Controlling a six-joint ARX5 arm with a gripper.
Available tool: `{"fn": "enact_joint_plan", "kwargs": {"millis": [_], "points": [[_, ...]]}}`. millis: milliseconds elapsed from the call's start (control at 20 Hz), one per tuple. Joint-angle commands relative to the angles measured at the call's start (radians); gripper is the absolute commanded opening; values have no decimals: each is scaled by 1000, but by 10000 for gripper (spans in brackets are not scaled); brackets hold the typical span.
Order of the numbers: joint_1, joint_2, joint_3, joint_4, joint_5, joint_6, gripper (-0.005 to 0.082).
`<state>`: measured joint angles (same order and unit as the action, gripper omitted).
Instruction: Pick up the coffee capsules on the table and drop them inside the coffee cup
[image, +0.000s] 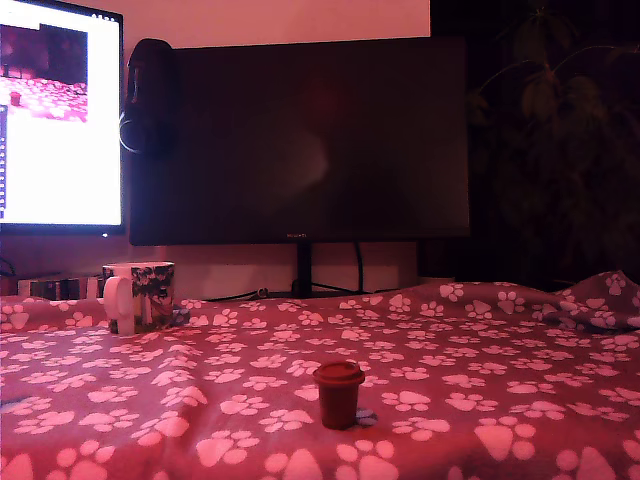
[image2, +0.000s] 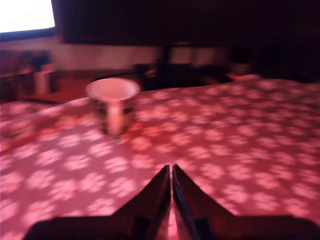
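A dark red-brown coffee capsule stands upright, rim up, on the paw-print table near the front middle of the exterior view. The coffee cup, leafy-patterned with a thick white handle, sits at the far left of that view. In the blurred wrist view the cup stands ahead of my gripper, handle facing the camera. The fingers meet at their tips with nothing seen between them, hovering over bare cloth. The capsule does not show in the wrist view. The arm is out of the exterior view.
A large dark monitor on a stand and a lit screen rise behind the table. Headphones hang between them. A dark plant fills the back right. The cloth bunches at the right edge.
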<state>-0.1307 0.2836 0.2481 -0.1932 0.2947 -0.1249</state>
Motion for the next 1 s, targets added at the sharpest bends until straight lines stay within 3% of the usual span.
{"fn": "enact_joint_plan", "kwargs": {"millis": [0,350,750,950], "points": [[-18,5,-23,22,27,2,-21],[-155,5,-82,111,91,55,-21],[-385,5,-151,193,89,61,-21],[-454,5,-164,190,90,81,-21]]}}
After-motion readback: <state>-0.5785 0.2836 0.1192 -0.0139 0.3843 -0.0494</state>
